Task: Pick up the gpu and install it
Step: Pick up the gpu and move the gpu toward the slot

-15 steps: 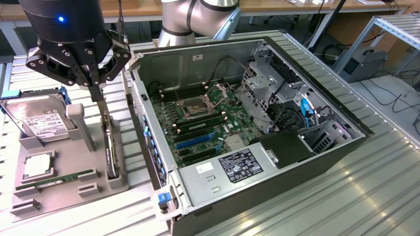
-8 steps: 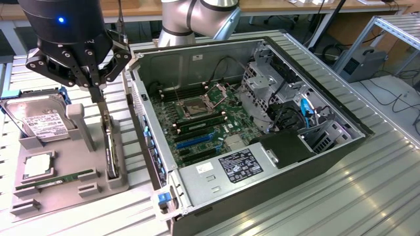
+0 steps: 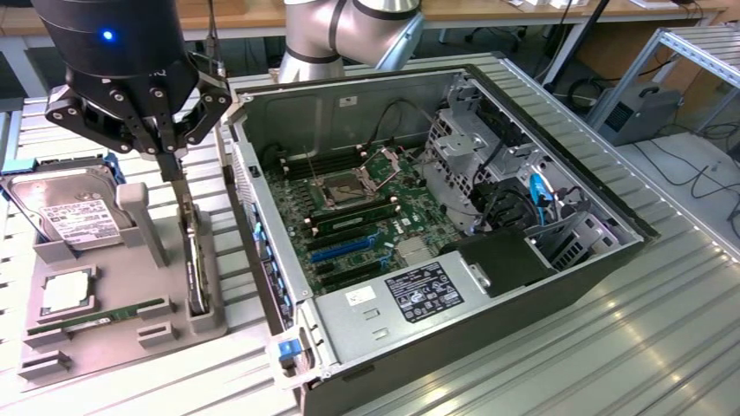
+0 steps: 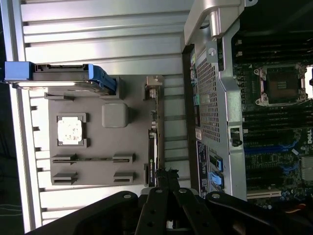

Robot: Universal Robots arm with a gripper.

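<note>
- Black-fingered tool [image 3: 173,165] on the grey arm hangs low over the holder tray, its jaws drawn fully together.
- From where I stand, the fingertips look pinched on the upper edge of the thin green-and-black gpu card with its silvery metal edge [image 3: 199,260]. The tool touches nothing.
- Directly beneath the tool, the gpu stands on its long edge in a slot of the grey moulded holder tray [image 3: 127,286]. I'd say it has not been lifted out yet.
- On the side of the tool away from the case, the tray also carries a boxy silver hard drive with a white label [image 3: 72,217], a square silvery processor chip [image 3: 68,290] and a narrow green memory stick [image 3: 99,319]. All three sit in their own pockets, apart from the tool.
- Just beside the tool on the other side lies the open black computer case [image 3: 347,104], resting on the ribbed metal bench [image 3: 555,347].
- Inside the case, the green motherboard [image 3: 382,217] is exposed, and its blue and black expansion slots [image 3: 341,251] carry no card.
- My reading: the grasp seems made, while lifting, carrying across and seating the gpu in the case are all left to do.
</note>
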